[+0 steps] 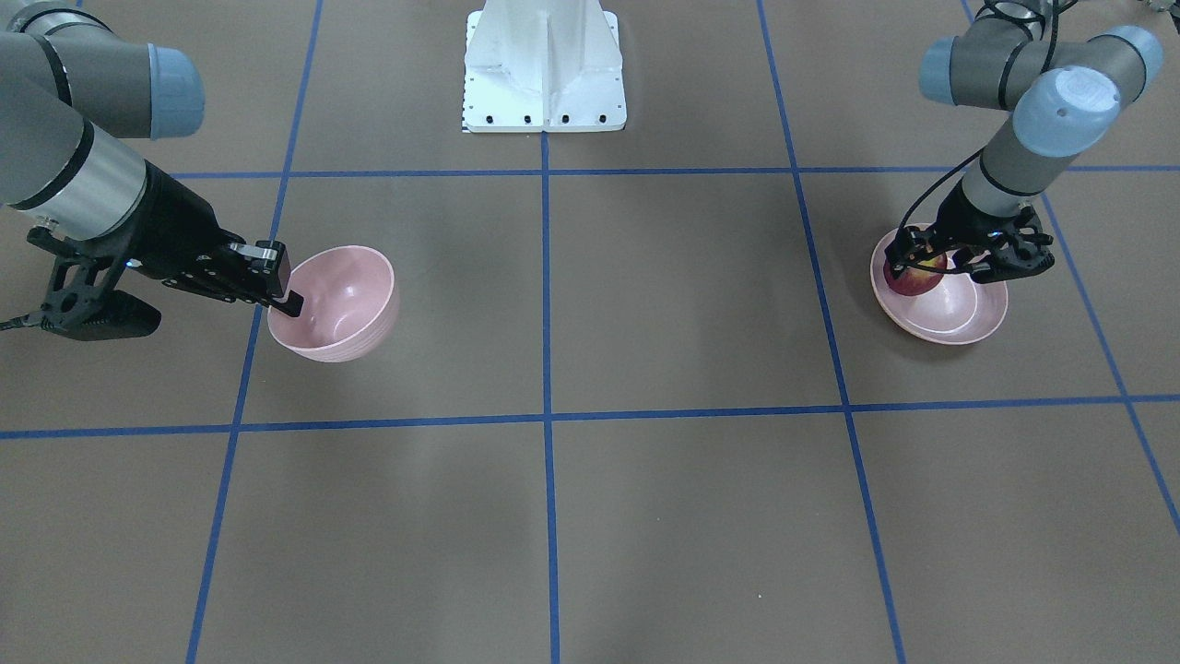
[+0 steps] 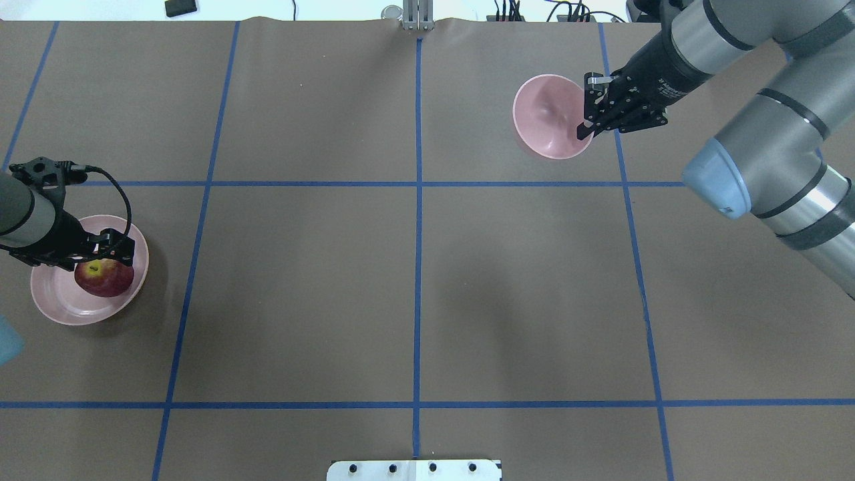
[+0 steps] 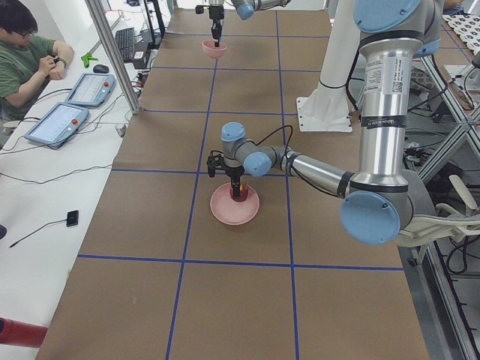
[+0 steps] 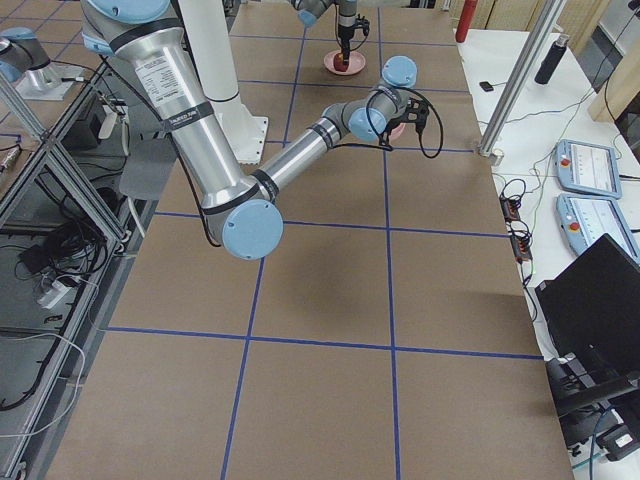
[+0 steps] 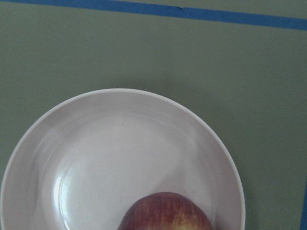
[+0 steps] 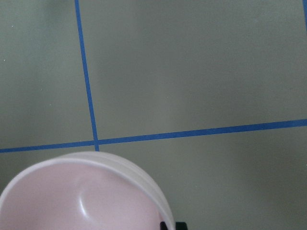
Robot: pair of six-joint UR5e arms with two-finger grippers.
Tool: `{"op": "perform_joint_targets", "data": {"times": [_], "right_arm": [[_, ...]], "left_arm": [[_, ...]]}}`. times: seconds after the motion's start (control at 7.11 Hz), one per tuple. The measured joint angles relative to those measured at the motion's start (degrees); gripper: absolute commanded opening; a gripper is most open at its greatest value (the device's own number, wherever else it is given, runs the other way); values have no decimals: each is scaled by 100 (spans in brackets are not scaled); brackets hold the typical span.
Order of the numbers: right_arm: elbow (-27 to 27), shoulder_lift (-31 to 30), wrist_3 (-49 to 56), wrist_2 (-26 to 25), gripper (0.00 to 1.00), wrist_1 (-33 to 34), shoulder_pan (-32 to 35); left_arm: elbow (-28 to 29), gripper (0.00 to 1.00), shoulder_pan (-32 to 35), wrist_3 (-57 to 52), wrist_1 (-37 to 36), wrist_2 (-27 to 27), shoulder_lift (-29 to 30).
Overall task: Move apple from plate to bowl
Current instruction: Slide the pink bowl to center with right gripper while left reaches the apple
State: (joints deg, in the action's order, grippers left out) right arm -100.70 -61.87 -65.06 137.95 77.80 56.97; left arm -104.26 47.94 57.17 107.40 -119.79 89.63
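The apple [image 2: 103, 278] sits on the plate [image 2: 53, 304] near the table's left-end edge, roughly midway between the robot's edge and the far edge. The left gripper [image 2: 115, 257] hangs directly over it with the jaws straddling the fruit. I cannot tell whether the pads are pressing on it or are only set around it.

The step in hand looks like the grasp. To do it well, centre the jaws across the apple's widest girth, since a round skin will squirt out of a high or off-centre pinch. Close firmly and lift straight up, so the shallow plate is not dragged along.

The bowl [image 1: 341, 300] is well apart, on the right half toward the far edge. The right gripper [image 1: 290, 297] is clamped on its rim, one finger inside and one outside. The bowl needs to be presented level and steady.

The front-facing view shows the bowl tipped, its mouth turned toward the gripper, which the overhead view flattens out. The overhead view gives the apple's yellow-green stem hollow facing up. The left wrist view shows only the apple's top and the bare plate floor, with no fingers. The right wrist view catches the bowl's rim and a dark fingertip at the bottom.
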Motion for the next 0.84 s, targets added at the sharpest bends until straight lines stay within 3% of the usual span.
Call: {"op": "perform_joint_targets", "data": {"times": [0.14,0.28,0.42,0.56,0.84], "right_arm": [[9,63,-82,-134,0,2,-119],[18,129,-178,-268,0,2,-242],[43,192,-237,-392,0,4,-353],[84,264,-298,-486,0,6,-432],[108,319,-373,-538,0,7,-477]], "left_arm": [[47,94,-33,-4,0,0,-3],[96,59,-53,-7,0,0,-6],[117,15,-59,-1,0,0,-6],[86,0,-56,16,-11,-18,-7],[-310,0,9,5,-268,-150,-81]]}}
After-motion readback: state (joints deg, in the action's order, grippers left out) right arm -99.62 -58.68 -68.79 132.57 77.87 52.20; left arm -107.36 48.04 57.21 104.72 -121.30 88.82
